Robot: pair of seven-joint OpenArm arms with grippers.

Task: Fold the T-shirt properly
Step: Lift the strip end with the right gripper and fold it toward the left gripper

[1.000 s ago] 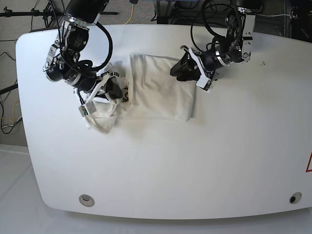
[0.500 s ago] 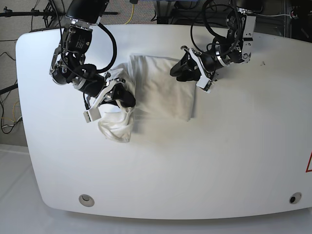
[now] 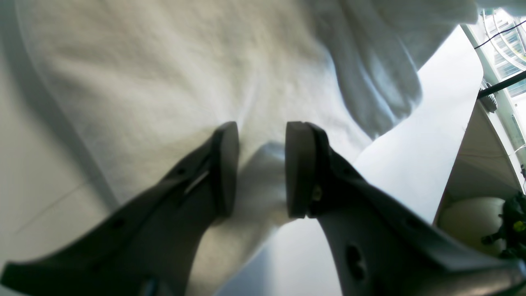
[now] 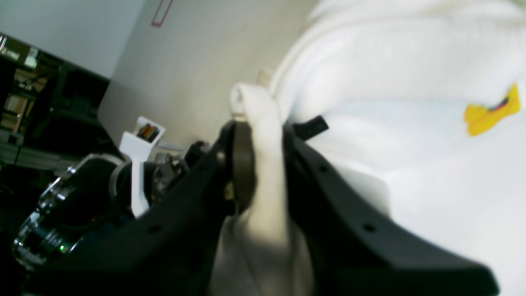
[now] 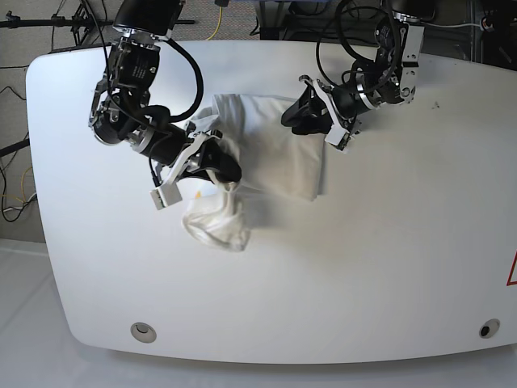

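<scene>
The base view looks steeply down on the whole desk (image 5: 388, 267), while both wrist views sit close behind their jaws, sharing the shirt (image 5: 279, 153).

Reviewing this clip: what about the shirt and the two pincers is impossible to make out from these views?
- T-shirt print: only a yellow scrap shows in the right wrist view; folds hide the rest.
- Left pincer: pads apart over cloth; whether they touch it is unclear, though the base view shows the fingers.
- Right pincer: how many layers it pinches is hidden by its fingers.
</scene>
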